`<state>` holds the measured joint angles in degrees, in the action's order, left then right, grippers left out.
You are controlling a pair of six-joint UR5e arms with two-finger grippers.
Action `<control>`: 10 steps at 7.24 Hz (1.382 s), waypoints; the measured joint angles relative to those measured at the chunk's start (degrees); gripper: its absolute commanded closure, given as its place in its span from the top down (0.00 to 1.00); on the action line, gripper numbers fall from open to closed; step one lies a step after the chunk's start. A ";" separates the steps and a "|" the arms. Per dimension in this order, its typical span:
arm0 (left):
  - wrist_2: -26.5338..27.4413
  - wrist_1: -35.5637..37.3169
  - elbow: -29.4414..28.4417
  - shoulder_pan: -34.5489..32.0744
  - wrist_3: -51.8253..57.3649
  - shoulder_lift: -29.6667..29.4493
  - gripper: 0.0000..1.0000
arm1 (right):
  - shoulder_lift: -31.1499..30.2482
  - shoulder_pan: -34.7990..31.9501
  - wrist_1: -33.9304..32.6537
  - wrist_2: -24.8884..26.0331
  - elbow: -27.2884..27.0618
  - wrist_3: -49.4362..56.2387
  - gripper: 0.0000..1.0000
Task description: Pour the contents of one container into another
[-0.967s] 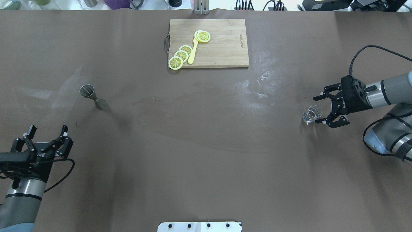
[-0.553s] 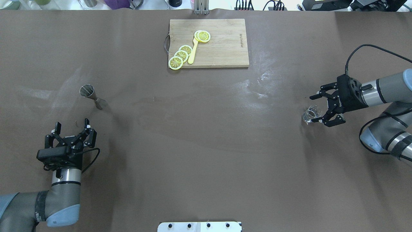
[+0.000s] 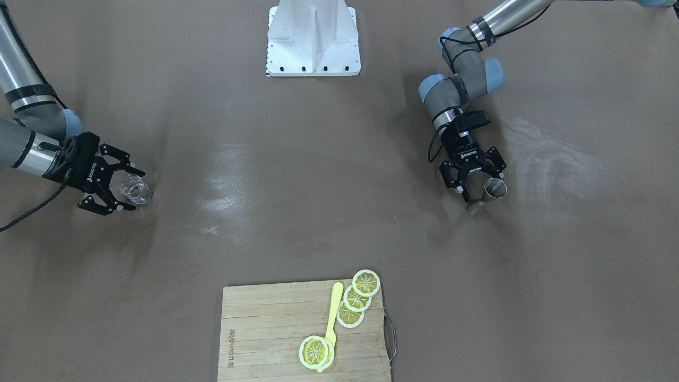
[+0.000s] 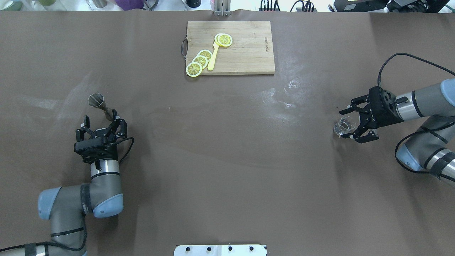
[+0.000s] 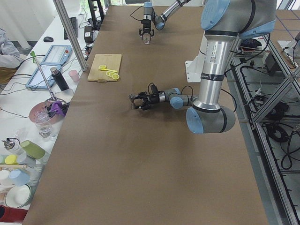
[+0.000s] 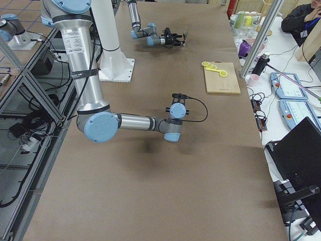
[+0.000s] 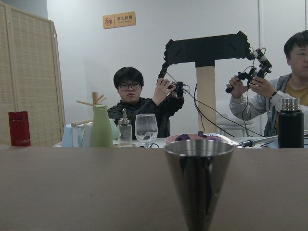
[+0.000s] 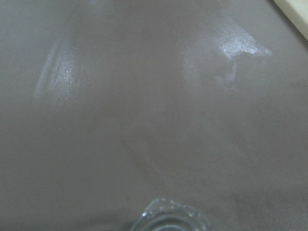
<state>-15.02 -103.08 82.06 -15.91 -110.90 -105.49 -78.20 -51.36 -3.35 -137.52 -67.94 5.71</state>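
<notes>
Your jaws are spread wide on both sides. The right gripper [image 4: 349, 123] straddles a small clear glass [image 4: 342, 127], contents unclear. The left gripper [image 4: 100, 119] faces a shiny, cone-shaped metal measuring cup [image 4: 96, 100], upright on the brown table [image 4: 227, 149].

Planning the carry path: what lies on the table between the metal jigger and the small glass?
Nothing: in the overhead view the table between jigger and glass is bare; the cutting board lies beyond it.

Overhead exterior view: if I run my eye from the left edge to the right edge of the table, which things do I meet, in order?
metal cup → cutting board → glass
</notes>
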 measured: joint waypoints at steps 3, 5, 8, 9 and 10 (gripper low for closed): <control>-1.66 0.04 -4.41 -4.22 0.21 -2.84 0.00 | -0.43 0.11 0.01 -0.11 -0.02 -0.22 0.70; -1.98 0.07 -3.63 -5.52 2.49 -3.07 0.00 | -0.47 0.17 0.01 -0.06 -0.01 -0.33 0.56; -1.90 0.11 -0.37 -5.70 12.70 -7.25 0.00 | -0.47 0.12 0.01 -0.05 -0.08 -0.56 0.01; -1.68 0.07 0.46 -5.66 17.63 -9.97 0.00 | -0.36 -0.03 0.00 -0.09 -0.16 -0.81 0.00; -1.40 0.00 0.82 -5.41 22.38 -13.31 0.00 | -0.15 -0.47 -0.06 -0.11 -0.21 -1.17 0.00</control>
<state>-16.42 -103.08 82.88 -21.32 -88.52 -118.80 -78.35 -51.83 -3.41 -137.63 -68.15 4.54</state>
